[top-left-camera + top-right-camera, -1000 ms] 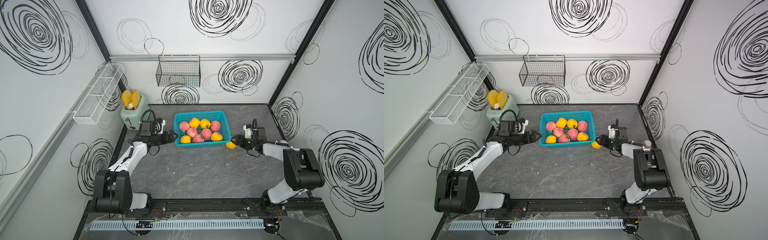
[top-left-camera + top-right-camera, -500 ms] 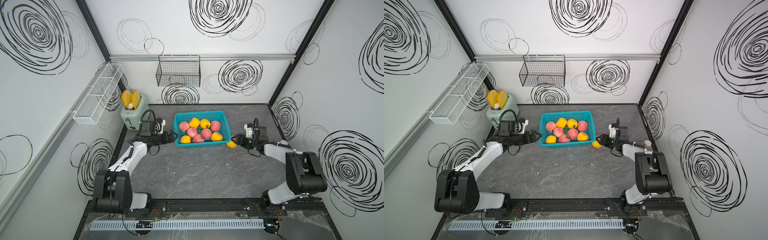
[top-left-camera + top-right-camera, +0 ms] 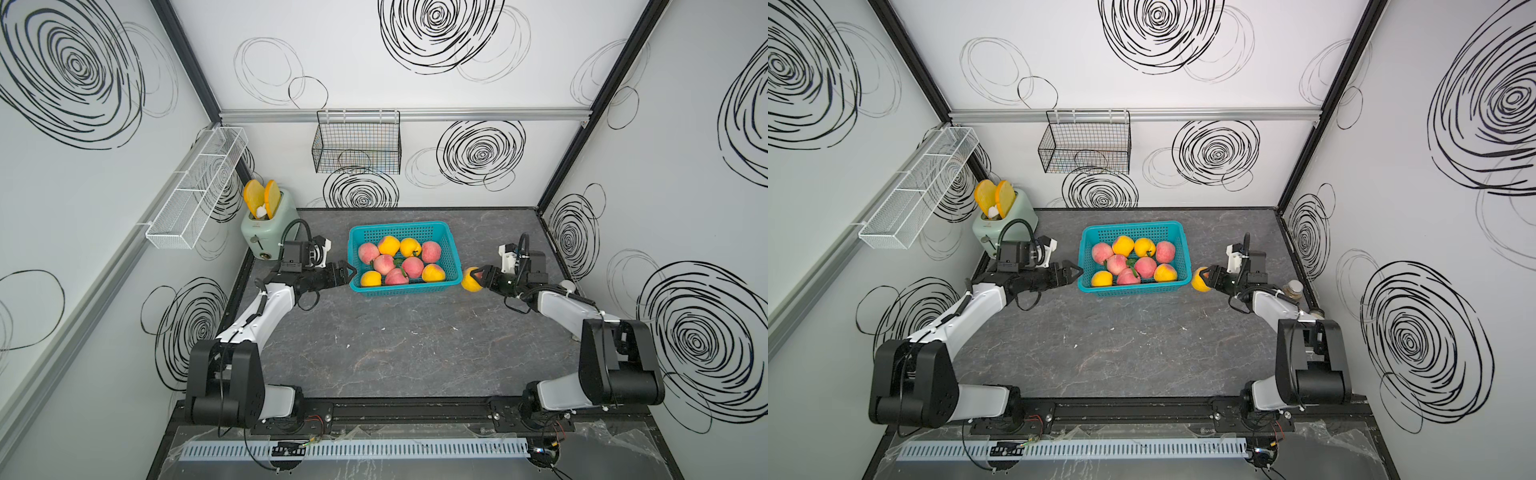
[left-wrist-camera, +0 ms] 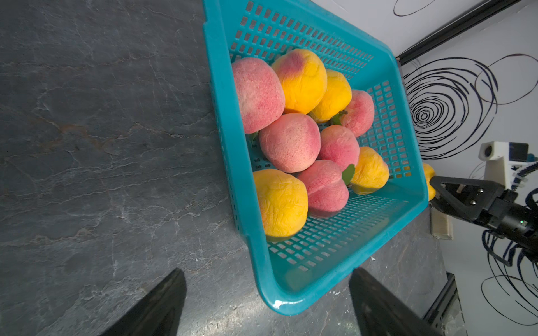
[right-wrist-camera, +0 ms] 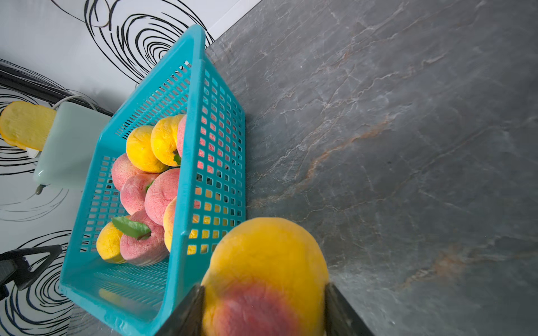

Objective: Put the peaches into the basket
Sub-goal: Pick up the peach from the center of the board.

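Observation:
The teal basket [image 3: 399,226] [image 3: 1131,226] stands mid-table with several pink and yellow peaches [image 3: 412,266] [image 4: 291,142] piled in it. One yellow peach with a red blush [image 3: 470,279] [image 3: 1199,281] [image 5: 267,256] is outside, just off the basket's right front corner. My right gripper [image 3: 478,279] [image 3: 1208,279] [image 5: 265,291] is shut on it, one finger on each side. My left gripper [image 3: 349,274] [image 3: 1077,274] [image 4: 267,279] is open at the basket's left front corner, its fingers astride the rim [image 4: 221,116] without touching it.
A mint toaster [image 3: 266,237] holding orange toast slices stands at the back left. A black wire basket [image 3: 357,145] hangs on the back wall and a white mesh rack [image 3: 195,195] on the left wall. A small metal weight [image 3: 1293,289] sits by the right wall.
My right gripper has closed a little tighter on the yellow peach and shifted slightly with it. The left arm has not moved.

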Tool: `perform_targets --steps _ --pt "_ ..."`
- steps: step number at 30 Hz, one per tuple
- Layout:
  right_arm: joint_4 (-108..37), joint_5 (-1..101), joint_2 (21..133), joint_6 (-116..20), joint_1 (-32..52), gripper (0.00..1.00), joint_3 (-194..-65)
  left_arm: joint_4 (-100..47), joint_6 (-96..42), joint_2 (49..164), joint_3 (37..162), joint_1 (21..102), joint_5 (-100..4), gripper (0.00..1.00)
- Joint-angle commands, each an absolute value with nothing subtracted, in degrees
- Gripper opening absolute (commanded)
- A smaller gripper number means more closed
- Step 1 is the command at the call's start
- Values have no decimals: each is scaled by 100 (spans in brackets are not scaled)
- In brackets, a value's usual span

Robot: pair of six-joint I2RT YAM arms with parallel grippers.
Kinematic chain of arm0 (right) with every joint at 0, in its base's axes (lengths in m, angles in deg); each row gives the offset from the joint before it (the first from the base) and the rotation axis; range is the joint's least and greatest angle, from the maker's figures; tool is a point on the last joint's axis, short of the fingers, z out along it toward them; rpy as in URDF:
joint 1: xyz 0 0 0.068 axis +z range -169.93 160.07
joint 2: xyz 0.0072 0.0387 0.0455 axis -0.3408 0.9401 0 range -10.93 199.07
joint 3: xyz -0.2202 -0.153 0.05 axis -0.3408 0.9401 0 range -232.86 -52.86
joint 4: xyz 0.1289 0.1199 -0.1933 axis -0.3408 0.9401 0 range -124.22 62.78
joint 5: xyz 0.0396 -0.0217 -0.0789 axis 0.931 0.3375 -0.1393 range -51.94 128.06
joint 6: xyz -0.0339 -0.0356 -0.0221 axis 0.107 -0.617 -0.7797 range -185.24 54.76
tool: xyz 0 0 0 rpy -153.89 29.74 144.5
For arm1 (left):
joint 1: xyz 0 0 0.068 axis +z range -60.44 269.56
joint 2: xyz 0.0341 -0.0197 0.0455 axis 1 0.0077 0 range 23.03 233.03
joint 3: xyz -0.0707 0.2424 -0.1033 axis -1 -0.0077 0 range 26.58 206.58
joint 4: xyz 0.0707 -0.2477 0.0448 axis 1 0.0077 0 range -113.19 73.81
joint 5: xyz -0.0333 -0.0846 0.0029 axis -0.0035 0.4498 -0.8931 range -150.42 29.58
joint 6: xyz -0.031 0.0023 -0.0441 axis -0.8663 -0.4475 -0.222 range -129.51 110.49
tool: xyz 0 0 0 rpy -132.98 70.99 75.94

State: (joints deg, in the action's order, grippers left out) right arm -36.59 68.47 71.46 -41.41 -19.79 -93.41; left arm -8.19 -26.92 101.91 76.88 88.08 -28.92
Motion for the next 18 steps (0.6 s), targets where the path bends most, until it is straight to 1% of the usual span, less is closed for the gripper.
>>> perform_targets --steps 1,18 --pt "-3404 6778 6943 -4274 -2041 58 -9370 -1018 -2702 10231 7656 8850 -2808 91" --pt "-2958 6524 6616 -4371 -2030 58 -10127 -1018 -2701 10205 7650 8859 -2782 92"
